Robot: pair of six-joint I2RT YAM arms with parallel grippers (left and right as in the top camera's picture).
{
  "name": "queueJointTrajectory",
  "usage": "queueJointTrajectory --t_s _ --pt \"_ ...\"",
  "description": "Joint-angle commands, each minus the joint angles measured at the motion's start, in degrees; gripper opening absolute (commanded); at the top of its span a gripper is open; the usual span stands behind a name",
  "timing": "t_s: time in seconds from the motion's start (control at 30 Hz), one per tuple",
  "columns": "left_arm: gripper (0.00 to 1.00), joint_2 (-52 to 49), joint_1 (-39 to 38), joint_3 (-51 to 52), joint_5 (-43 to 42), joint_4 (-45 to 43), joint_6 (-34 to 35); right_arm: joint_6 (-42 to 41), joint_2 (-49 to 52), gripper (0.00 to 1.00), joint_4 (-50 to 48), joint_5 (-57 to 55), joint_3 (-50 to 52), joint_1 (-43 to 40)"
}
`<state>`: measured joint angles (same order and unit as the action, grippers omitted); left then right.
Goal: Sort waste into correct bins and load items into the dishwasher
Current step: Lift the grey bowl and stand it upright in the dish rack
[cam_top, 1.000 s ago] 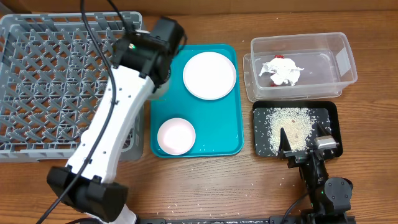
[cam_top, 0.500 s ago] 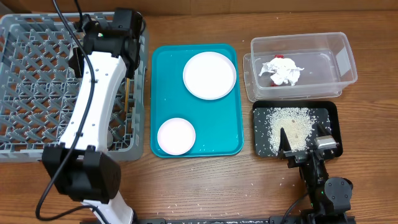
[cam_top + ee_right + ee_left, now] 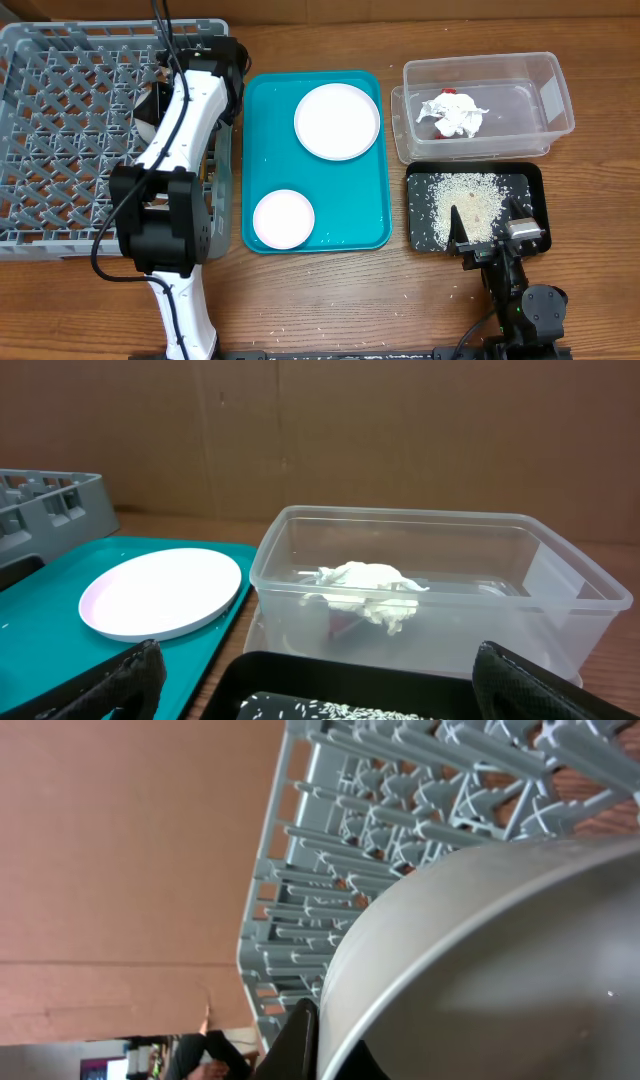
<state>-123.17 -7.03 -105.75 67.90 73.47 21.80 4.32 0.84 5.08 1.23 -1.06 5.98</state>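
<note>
My left gripper (image 3: 162, 98) is over the right side of the grey dish rack (image 3: 70, 120). In the left wrist view its finger (image 3: 300, 1040) is shut on the rim of the grey-green bowl (image 3: 480, 980), which fills the view above the rack lattice (image 3: 380, 810). The pale pink plate (image 3: 337, 121) and small pink bowl (image 3: 283, 218) lie on the teal tray (image 3: 370, 215). The clear tub (image 3: 540, 95) holds white tissue (image 3: 455, 113) and the red wrapper (image 3: 449, 94). The black tray (image 3: 530, 185) holds rice (image 3: 468, 200). My right gripper (image 3: 488, 232) is open and empty at that tray's near edge. Cup and chopsticks are not visible.
The right wrist view shows the plate (image 3: 160, 592), the clear tub (image 3: 430, 600) with tissue (image 3: 365, 585) and the black tray's rim (image 3: 300, 675). Stray rice grains (image 3: 400, 297) lie on the wooden table in front of the teal tray.
My left arm has swung left from the teal tray's edge to over the rack, carrying the bowl, and has folded back along the rack's right side. The right arm has not moved.
</note>
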Motion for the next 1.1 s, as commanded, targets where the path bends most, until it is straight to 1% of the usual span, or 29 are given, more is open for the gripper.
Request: queueJointTrajectory --t_s 0.0,0.07,0.13,0.23,0.3,0.4,0.57,1.07 --pt "0.04 -1.64 -1.01 0.31 1.31 0.00 -1.29 0.04 -0.68 1.00 -0.46 -0.09 0.61 -0.48" --pt "0.04 -1.64 -2.16 0.28 1.51 0.31 -1.38 0.02 -0.68 1.00 -0.46 -0.09 0.61 -0.48" --pt "0.04 -1.64 -3.65 0.28 3.72 1.66 -2.54 0.04 -0.68 1.00 -0.46 -0.09 0.61 -0.48" --pt "0.04 -1.64 -5.20 0.28 7.58 3.58 -2.51 0.04 -0.68 1.00 -0.46 -0.09 0.61 -0.48" --pt "0.04 -1.64 -5.99 0.28 8.37 4.55 -2.51 0.04 -0.68 1.00 -0.46 -0.09 0.61 -0.48" --pt "0.04 -1.64 -6.51 0.28 8.11 6.03 -1.53 0.04 -0.68 1.00 -0.46 -0.09 0.61 -0.48" --pt "0.04 -1.64 -5.70 0.28 8.61 10.38 2.21 0.04 -0.68 1.00 -0.46 -0.09 0.61 -0.48" --pt "0.04 -1.66 -3.48 0.28 5.14 8.96 3.08 0.04 -0.68 1.00 -0.46 -0.09 0.61 -0.48"
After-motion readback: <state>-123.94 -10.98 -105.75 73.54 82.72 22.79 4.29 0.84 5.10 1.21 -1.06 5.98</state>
